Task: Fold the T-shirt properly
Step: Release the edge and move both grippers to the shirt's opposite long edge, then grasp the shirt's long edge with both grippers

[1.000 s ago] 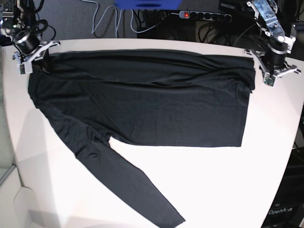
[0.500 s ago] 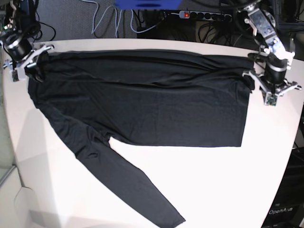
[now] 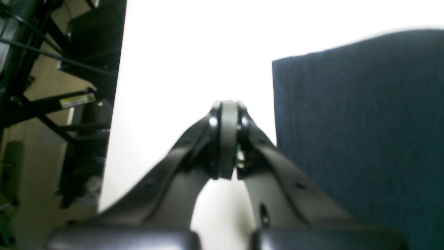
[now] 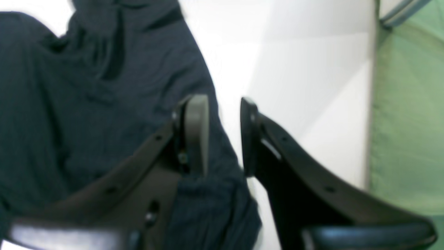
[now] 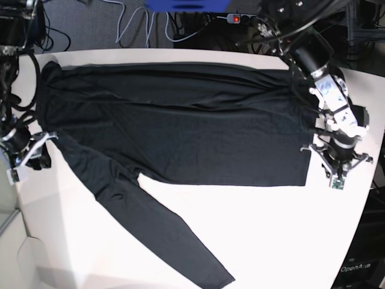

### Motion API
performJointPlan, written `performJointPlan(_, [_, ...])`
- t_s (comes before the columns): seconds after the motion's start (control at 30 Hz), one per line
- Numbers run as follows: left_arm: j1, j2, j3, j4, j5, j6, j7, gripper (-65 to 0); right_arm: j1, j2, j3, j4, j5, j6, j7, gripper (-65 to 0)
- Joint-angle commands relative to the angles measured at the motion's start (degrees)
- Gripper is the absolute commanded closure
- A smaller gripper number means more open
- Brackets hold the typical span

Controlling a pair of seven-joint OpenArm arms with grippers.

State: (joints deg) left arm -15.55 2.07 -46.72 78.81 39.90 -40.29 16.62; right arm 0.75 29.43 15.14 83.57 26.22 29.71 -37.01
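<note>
The black T-shirt point(image 5: 180, 120) lies flat across the white table point(image 5: 271, 229), its body folded into a wide band, and one long sleeve point(image 5: 168, 235) runs to the front edge. My left gripper point(image 5: 337, 170) hovers just off the shirt's right hem. In the left wrist view it point(image 3: 227, 139) is shut with nothing in it, over bare table, the shirt's edge point(image 3: 364, 121) to its right. My right gripper point(image 5: 36, 159) is at the shirt's left side. In the right wrist view it point(image 4: 223, 135) stands open over the fabric's edge point(image 4: 86, 104), gripping nothing.
A power strip point(image 5: 236, 18) and cables lie behind the table's back edge. Dark frame parts point(image 3: 52, 104) show below the table's edge in the left wrist view. A green surface point(image 4: 406, 121) lies past the table's edge in the right wrist view.
Both arms have come forward from the shirt's back corners along its two sides. The right gripper has opened.
</note>
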Motion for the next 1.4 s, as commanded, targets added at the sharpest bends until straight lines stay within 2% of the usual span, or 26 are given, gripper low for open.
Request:
performJointPlan(0.0, [-2.95,-0.26,0.52,-0.43,-0.82,0.29,-1.72,0.0,2.28,1.21,-0.67,-1.68,0.11,-0.13,0.4,-17.8])
performJointPlan(0.13, [-7.26,-0.88,0.52,-8.52,-0.74,0.29,-1.81,0.0,6.23,1.12,-3.22,-9.24,-0.59,-0.31,0.93,-17.8])
performJointPlan(0.2, [-9.64,-1.41,0.52,-12.48,-0.74,0.29,-1.9,0.0,8.17,0.77,-4.81,-11.97,-3.58,-0.31,2.6,-17.8])
performJointPlan(0.3, [-11.22,-1.58,0.52,-15.64,-1.17,1.04,-1.9,0.0,9.22,-1.96,-6.21,-14.16,-9.73,-0.22,4.62,-18.5])
performJointPlan(0.4, [-10.95,-1.05,0.43,-14.41,-1.44,3.68,-1.98,0.0,9.31,-4.33,-6.48,-14.69,-16.33,-0.13,6.82,-23.3])
performJointPlan(0.47, [-10.95,-0.26,0.35,-13.97,-1.79,3.77,-1.98,-0.2,9.14,-5.47,-6.48,-14.78,-19.23,-0.04,8.58,-27.3])
performJointPlan(0.53, [-10.87,-0.18,0.26,-13.62,-2.93,4.21,-1.98,-5.8,9.14,-6.79,-6.48,-14.78,-21.6,-0.04,10.25,-30.2])
performJointPlan(0.6, [-10.43,0.0,0.43,-13.35,-3.9,5.0,-1.98,-14.3,9.05,-7.58,-6.56,-14.78,-23.98,0.31,11.74,-31.0])
performJointPlan(0.7, [-9.99,0.09,0.52,-13.71,-4.08,5.96,-1.98,-27.8,9.22,-7.67,-6.21,-14.87,-26.79,4.26,12.88,-31.2])
performJointPlan(0.77, [-9.9,0.18,0.61,-13.88,-3.9,5.88,-1.98,-31.9,9.31,-7.58,-6.48,-14.87,-27.4,4.79,12.97,-31.2])
performJointPlan(0.87, [-9.72,0.09,3.33,-15.38,-4.16,6.05,-1.81,-31.9,11.07,-7.23,-6.48,-15.31,-27.4,4.88,12.97,-31.3])
performJointPlan(1.03, [-9.99,-0.26,6.5,-20.92,-4.16,6.14,-1.81,-32.1,15.55,-6.53,-6.56,-22.43,-27.4,5.05,13.15,-31.3])
performJointPlan(1.23, [-10.6,-0.26,6.59,-21.35,-4.08,6.23,-1.9,-32.1,18.72,-6.09,-6.56,-30.6,-27.4,5.05,18.33,-31.3])
performJointPlan(1.37, [-11.83,-1.41,6.59,-24.61,-3.72,10.27,-1.9,-32.2,19.86,-6.27,-6.56,-33.77,-27.4,5.05,18.77,-31.3])
